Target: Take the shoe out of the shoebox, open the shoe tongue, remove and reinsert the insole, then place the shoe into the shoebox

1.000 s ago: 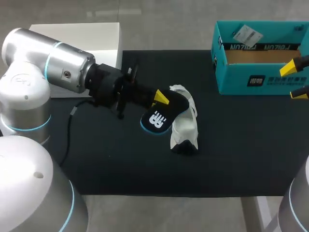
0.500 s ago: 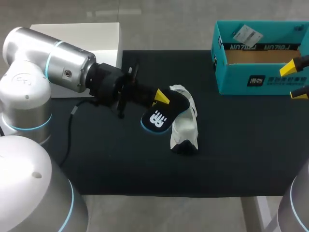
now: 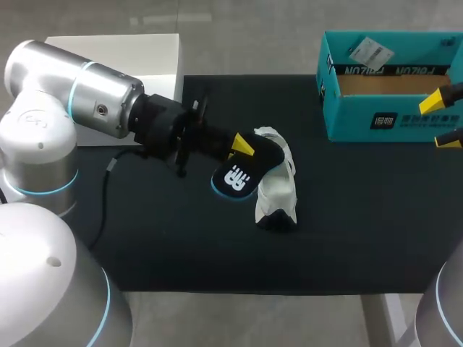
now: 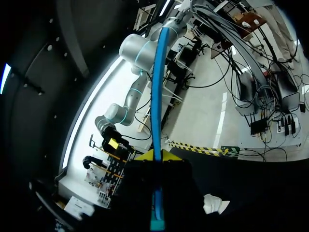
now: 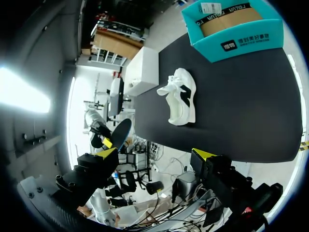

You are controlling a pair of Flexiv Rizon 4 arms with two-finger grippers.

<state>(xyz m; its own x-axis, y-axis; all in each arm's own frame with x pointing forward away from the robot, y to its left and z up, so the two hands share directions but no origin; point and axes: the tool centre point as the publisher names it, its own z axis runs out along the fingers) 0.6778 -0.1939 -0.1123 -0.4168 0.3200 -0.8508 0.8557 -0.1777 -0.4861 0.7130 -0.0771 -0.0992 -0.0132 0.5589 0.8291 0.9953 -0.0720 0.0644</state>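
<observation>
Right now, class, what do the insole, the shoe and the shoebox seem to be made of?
The insole looks like foam: thin, matte black top, blue edge. The shoe seems white mesh or synthetic, matte. The shoebox is likely cardboard: teal outside, raw brown inside.

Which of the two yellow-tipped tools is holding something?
The left tool, shut on the black, blue-edged insole; the right tool is open and empty.

Left arm (image 3: 94, 101) stretched in from the left side, wrist laid near level, left gripper (image 3: 242, 147) clamped on the insole (image 3: 237, 177), right gripper (image 3: 443, 121) held at the far right, fingers (image 5: 203, 155) spread wide apart
</observation>
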